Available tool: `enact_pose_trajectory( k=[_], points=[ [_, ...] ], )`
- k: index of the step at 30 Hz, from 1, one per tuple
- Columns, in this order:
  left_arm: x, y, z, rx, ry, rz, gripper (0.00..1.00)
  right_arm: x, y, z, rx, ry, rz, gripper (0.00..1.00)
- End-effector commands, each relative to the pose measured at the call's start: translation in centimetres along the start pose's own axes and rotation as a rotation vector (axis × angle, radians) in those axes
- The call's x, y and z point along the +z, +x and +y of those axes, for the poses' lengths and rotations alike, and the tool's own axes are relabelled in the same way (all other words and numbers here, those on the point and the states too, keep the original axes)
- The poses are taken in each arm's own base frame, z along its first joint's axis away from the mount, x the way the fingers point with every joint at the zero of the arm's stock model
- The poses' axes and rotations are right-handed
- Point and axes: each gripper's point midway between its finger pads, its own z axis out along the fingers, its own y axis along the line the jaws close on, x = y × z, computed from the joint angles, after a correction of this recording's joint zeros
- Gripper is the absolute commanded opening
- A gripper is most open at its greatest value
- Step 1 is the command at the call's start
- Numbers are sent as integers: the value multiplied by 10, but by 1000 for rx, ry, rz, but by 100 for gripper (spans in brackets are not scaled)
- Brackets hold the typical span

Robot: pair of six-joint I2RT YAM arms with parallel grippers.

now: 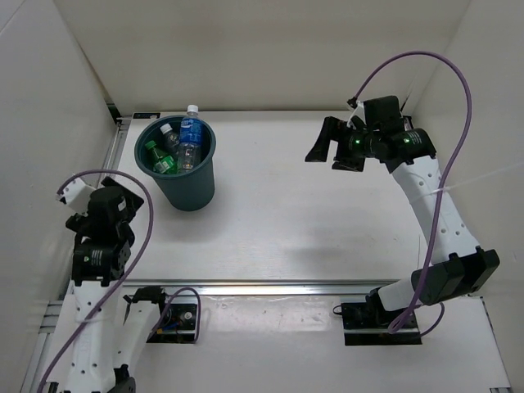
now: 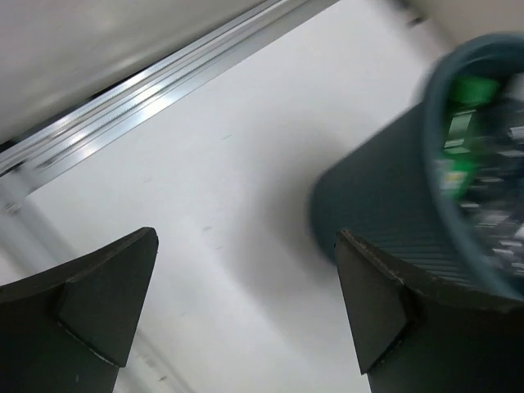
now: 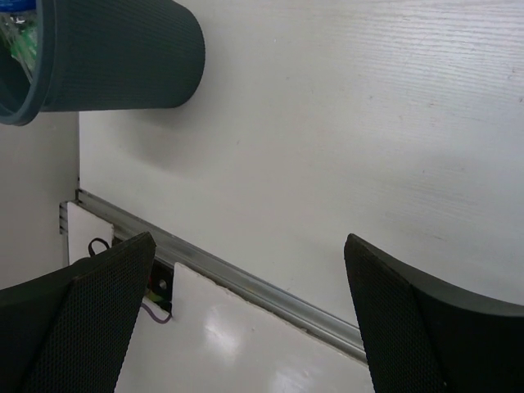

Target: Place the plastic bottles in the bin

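Observation:
The dark teal bin [image 1: 190,190] stands at the back left of the table. Inside it I see a blue-labelled bottle [image 1: 190,133] upright with its white cap above the rim, a green bottle [image 1: 160,160] and a clear bottle [image 1: 169,136]; a fourth is not clearly told apart. My left gripper [image 1: 127,196] is open and empty, raised and just left of the bin [image 2: 385,213], where green [image 2: 467,90] shows blurred inside. My right gripper [image 1: 332,149] is open and empty, raised at the back right, far from the bin [image 3: 115,57].
White walls close in the table on the left, back and right. A metal rail [image 1: 278,288] runs along the near edge, also in the right wrist view [image 3: 270,291]. A cable box [image 1: 172,321] sits by the left base.

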Motion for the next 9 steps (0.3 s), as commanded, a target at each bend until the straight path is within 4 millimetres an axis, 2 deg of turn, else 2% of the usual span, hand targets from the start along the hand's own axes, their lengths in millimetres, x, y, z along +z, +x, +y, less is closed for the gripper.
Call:
enact_pose_trajectory(
  k=[1,2,5,9],
  points=[
    [9,25,54,94,-271,31,100,-14,-4,1,8,-7,-41,100],
    [8,21,58,97,-295,9,100,-14,-4,2,17,-7,-41,100],
    [14,26,65,97,-348,0,100,-14,-6,-1,23,-2,-46,100],
    [18,20,75,64,-425,-54,100,-21,-5,-12,44,40,-75,100]
  ],
)
